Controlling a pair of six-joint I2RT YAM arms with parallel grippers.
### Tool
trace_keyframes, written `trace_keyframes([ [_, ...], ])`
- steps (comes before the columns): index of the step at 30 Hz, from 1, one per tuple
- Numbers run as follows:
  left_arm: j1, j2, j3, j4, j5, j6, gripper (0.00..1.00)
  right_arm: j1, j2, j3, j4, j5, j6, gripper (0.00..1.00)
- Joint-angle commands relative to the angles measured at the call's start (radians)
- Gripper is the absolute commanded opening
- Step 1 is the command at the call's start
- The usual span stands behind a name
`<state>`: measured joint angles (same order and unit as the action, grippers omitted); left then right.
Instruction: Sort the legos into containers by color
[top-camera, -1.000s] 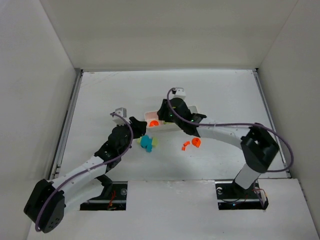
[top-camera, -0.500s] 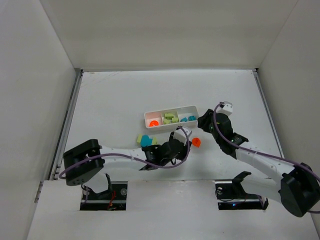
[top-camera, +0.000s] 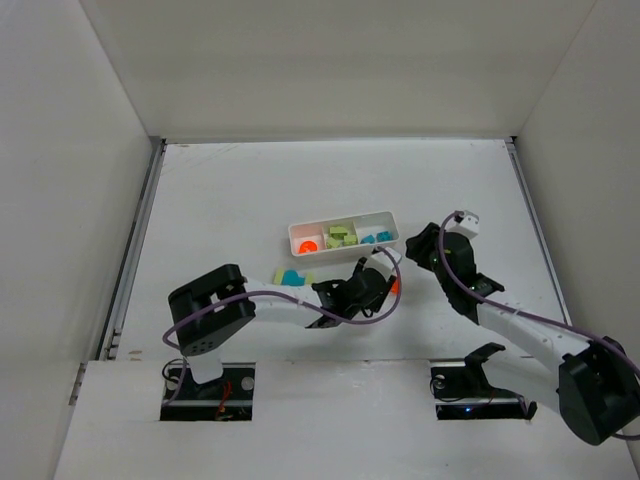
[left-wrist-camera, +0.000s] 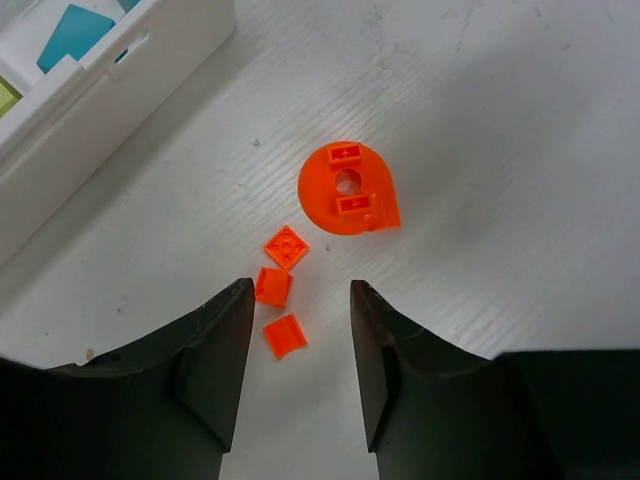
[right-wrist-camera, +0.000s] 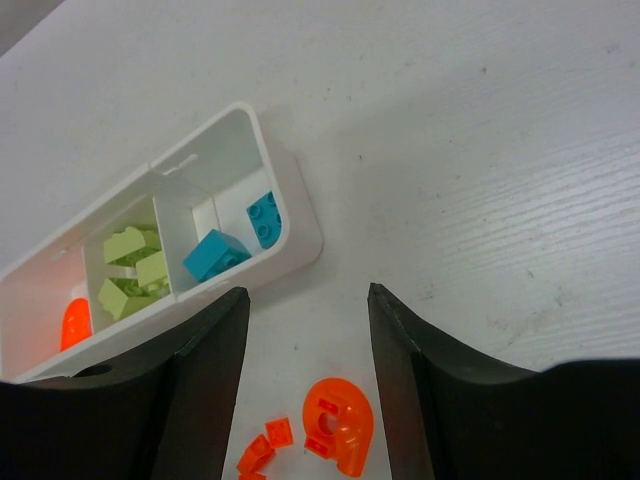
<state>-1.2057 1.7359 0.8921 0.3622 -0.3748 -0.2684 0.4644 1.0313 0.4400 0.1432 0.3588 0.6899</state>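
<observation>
1. On your far left, a small heap of loose legos (top-camera: 291, 277), blue and pale green, lies on the table (top-camera: 220, 190). It sits just in front of the left end of the tray.
2. Next you see the long white tray (top-camera: 345, 219) with three boxes in a row. The left box holds an orange brick (top-camera: 308, 245). The middle box holds pale green bricks (top-camera: 340, 235). The right box holds blue bricks (top-camera: 375, 238).
3. Your left arm (top-camera: 280, 308) reaches across to the right, low over the table, in front of the tray. On your left gripper (left-wrist-camera: 300, 295) the fingers are apart and they grip nothing.
4. Three tiny orange squares (left-wrist-camera: 272, 286) lie on the table at the mouth of that gap. The middle one is just beside one finger, and you cannot tell if it touches.
5. A round orange piece (left-wrist-camera: 347, 188) with a hole in it lies flat just past the squares. It is near the tray but not touching it.
6. Your right gripper (right-wrist-camera: 307, 295) hangs over the table by the right end of the tray. Its fingers are apart with nothing between them.
</observation>
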Motion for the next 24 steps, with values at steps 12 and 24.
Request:
trace_keyframes([
  [12,0.065,0.065,0.034,0.061,0.054,0.044,0.34,-0.019,0.015,-0.009,0.101,-0.040,0.023,0.57],
  [24,0.087,0.068,0.025,0.066,0.054,0.040,0.15,-0.019,0.010,-0.014,0.114,-0.041,0.023,0.57],
])
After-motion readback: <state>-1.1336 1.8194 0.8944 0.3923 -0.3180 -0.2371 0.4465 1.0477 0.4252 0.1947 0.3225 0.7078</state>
